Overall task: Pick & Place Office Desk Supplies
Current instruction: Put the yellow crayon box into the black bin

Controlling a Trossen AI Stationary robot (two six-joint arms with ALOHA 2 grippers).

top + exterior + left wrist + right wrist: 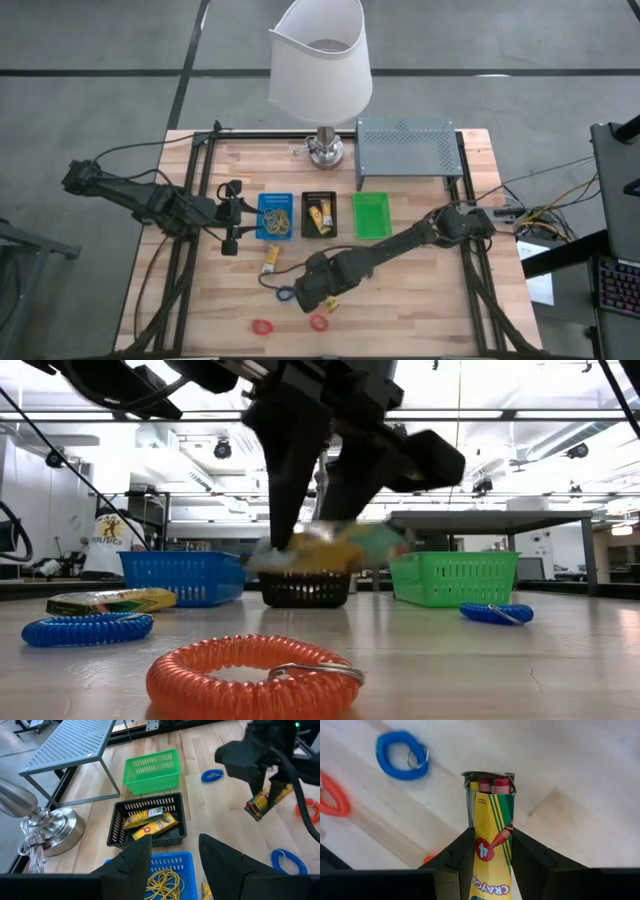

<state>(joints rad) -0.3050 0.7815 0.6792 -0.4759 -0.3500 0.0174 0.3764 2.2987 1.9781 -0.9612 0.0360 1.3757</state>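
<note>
My right gripper point(322, 292) hangs over the near middle of the table, shut on a yellow-and-green crayon packet point(490, 845). Another yellow packet point(270, 260) lies flat on the wood near the blue tray point(275, 215), which holds tan rubber bands point(162, 882). Two packets point(150, 820) lie in the black tray point(319, 213). A blue ring point(285, 295) and two red rings point(262, 326) point(318, 322) lie on the table near its front edge. My left gripper point(175, 865) is open and waits beside the blue tray's left side. My right gripper pinches the crayon packet's narrow edges between its two fingers point(457, 855), which lie along the packet. Its open end with red crayon tips point(489, 782) sticks out past the fingertips. The packet point(265, 800) hangs tilted, lifted clear of the table.
The green tray point(372, 215) stands right of the black one. The grey perforated shelf point(405, 145) and a lamp point(322, 150) stand at the far edge. Another blue ring point(212, 774) lies in front of the green tray. Bare wood stretches along the table's near right.
</note>
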